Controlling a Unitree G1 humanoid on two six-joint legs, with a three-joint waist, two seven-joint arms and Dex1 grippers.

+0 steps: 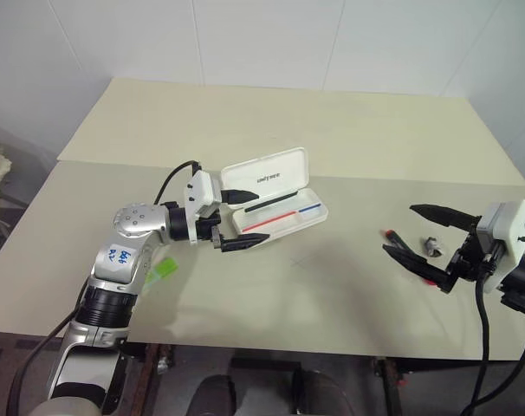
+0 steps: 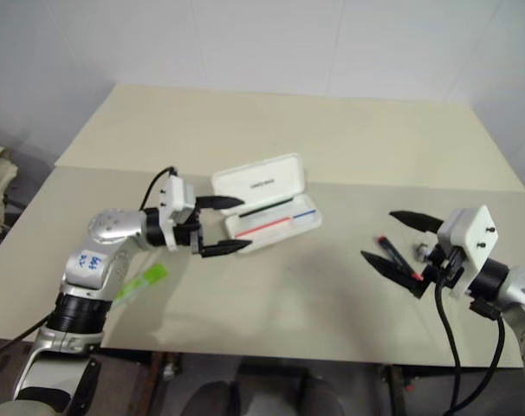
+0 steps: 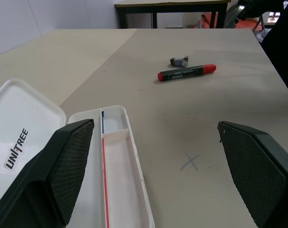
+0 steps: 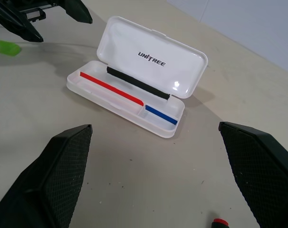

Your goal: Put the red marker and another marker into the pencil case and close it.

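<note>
The white pencil case (image 1: 284, 212) lies open mid-table, its lid (image 4: 153, 57) tilted back, and the tray holds no pens. My left gripper (image 1: 262, 216) hovers open at the case's left end, pointing right along it. The red marker (image 3: 187, 72) lies flat on the table at the right. My right gripper (image 1: 398, 229) stands open over it, pointing left, and its lower finger (image 1: 414, 263) covers much of the pen. The light green marker (image 1: 163, 269) rests on the table under my left forearm, partly hidden by it.
A small grey object (image 3: 179, 61) sits just beyond the red marker. A faint X mark (image 3: 190, 162) is drawn on the tabletop between the case and the red marker. The table's near edge (image 1: 288, 354) runs below both arms.
</note>
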